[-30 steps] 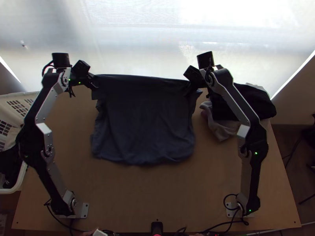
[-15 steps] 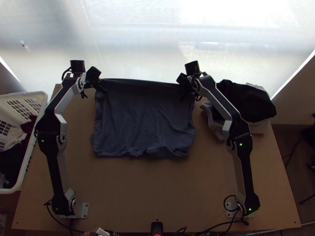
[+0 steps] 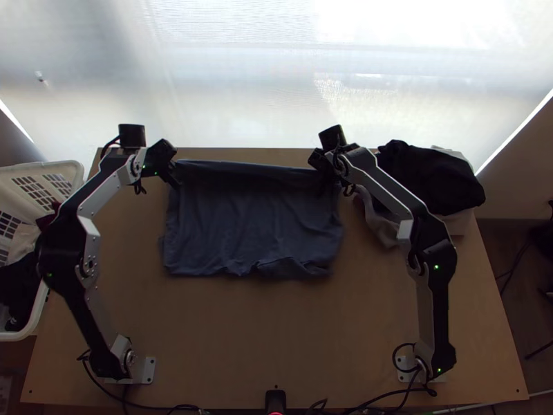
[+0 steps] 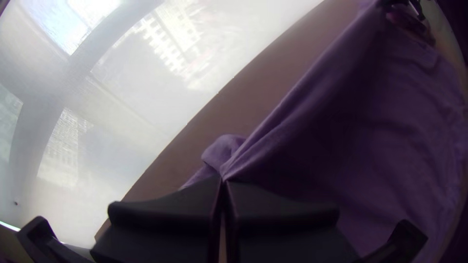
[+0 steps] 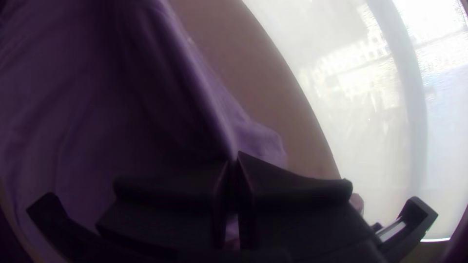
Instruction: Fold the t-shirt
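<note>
Well, a white basket (image 3: pixel 72 171) flanks the table (image 3: pixel 276 332).

- A white laundry basket (image 3: pixel 69 169) is standing left of the table (image 3: pixel 263 332), holding dark clothing (image 3: pixel 19 280).
- A black garment (image 3: pixel 442 181) is lying on pale cloth (image 3: pixel 379 223).
- A bright window (image 3: pixel 242 76) is rising beyond.

And here's left gripper (image 3: pixel 177 181), fingers (image 4: pixel 165 209) pinched together on shirt's (image 4: pixel 399 131) edge! Little fold puckering by fingertips, taut edge running right along shirt to right gripper (image 3: pixel 330 185) at shirt's far end. Soft wrinkles across shirt. Table (image 4: pixel 273 83) alongside shirt, bright window (image 4: pixel 146 97) beyond.
</note>
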Tool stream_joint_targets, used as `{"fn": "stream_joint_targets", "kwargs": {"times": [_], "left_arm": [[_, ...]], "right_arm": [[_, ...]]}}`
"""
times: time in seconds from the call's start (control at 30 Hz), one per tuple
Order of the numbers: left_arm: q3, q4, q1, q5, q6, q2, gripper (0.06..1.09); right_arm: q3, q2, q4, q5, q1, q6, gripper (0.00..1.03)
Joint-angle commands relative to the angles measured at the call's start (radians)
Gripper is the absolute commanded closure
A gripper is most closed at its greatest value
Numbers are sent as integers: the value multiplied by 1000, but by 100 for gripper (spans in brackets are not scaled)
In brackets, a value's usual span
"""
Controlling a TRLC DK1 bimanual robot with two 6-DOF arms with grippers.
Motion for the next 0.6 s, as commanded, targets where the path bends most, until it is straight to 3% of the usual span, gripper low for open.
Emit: {"fn": "stream_joint_targets", "kwargs": {"times": [0.0, 0.17, 0.3, 0.57], "left_arm": [[-256, 62, 8, 8, 78, -151, 102], [-264, 61, 33, 14, 70, -206, 102], [-339, 38, 33, 14, 156, -225, 103], [-428, -5, 8, 14, 136, -269, 102]], "right_arm": [[-172, -83, 35, 2, 7, 18, 100], [-222, -136, 55, 4, 5, 20, 100], [-256, -153, 53, 4, 11, 14, 100], [-319, -172, 35, 4, 20, 6, 100]]}}
